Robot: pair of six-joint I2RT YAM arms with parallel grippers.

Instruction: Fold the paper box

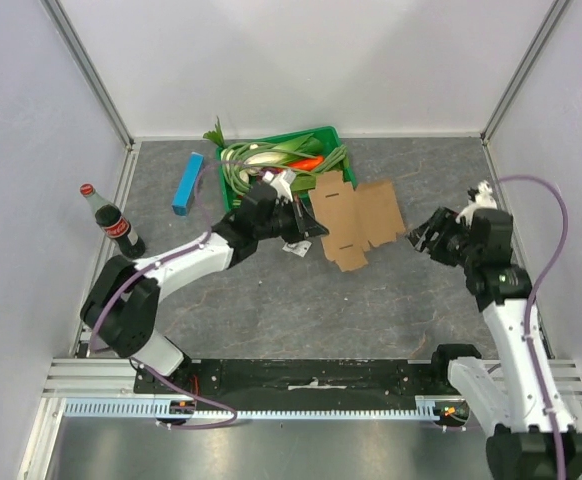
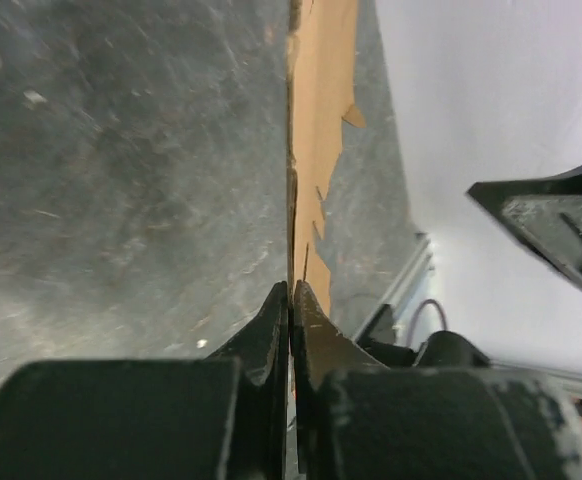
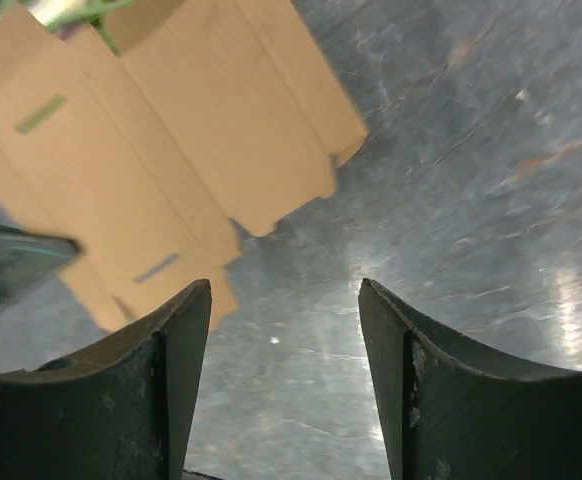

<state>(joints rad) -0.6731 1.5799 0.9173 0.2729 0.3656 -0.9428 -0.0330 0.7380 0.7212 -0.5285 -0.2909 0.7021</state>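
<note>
The paper box point(image 1: 361, 218) is a flat brown cardboard sheet with flaps, held up over the grey table just right of the green tray. My left gripper point(image 1: 316, 231) is shut on the sheet's left edge. In the left wrist view the paper box point(image 2: 323, 120) runs edge-on into the closed left gripper point(image 2: 291, 292). My right gripper point(image 1: 423, 238) stands open a little off the sheet's right side, touching nothing. In the right wrist view the paper box point(image 3: 161, 130) lies ahead and to the left of the right gripper point(image 3: 284, 290), with bare table between its fingers.
A green tray point(image 1: 328, 133) with vegetables stands behind the sheet. A slim blue box point(image 1: 187, 184) and a cola bottle point(image 1: 114, 222) are at the left. A small white card point(image 1: 296, 248) lies under the left gripper. Walls close in on three sides.
</note>
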